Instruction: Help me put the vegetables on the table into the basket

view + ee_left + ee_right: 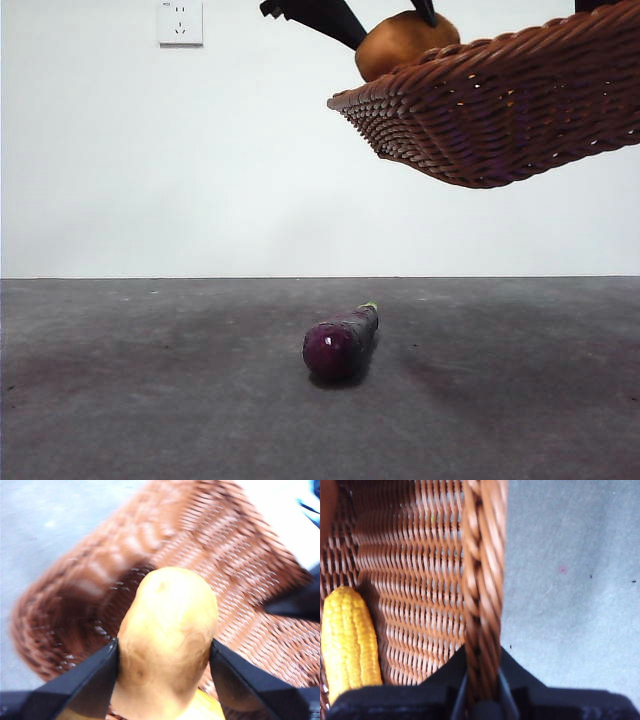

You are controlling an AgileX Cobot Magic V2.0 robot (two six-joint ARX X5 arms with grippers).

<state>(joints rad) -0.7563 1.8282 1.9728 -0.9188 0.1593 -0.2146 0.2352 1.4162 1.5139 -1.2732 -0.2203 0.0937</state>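
Note:
The brown wicker basket (500,110) hangs tilted in the air at the upper right, well above the table (150,400). My right gripper (482,680) is shut on the basket's braided rim (482,580). Inside the basket lies the yellow corn (347,640). My left gripper (164,667) is shut on the orange-brown potato (167,630) and holds it over the basket (225,555); the potato (400,42) shows just above the rim. The dark-purple eggplant (340,342) lies on the table near the middle, its green stem pointing away.
A white wall with a power socket (180,22) stands behind the table. The table edge runs along the wall's base.

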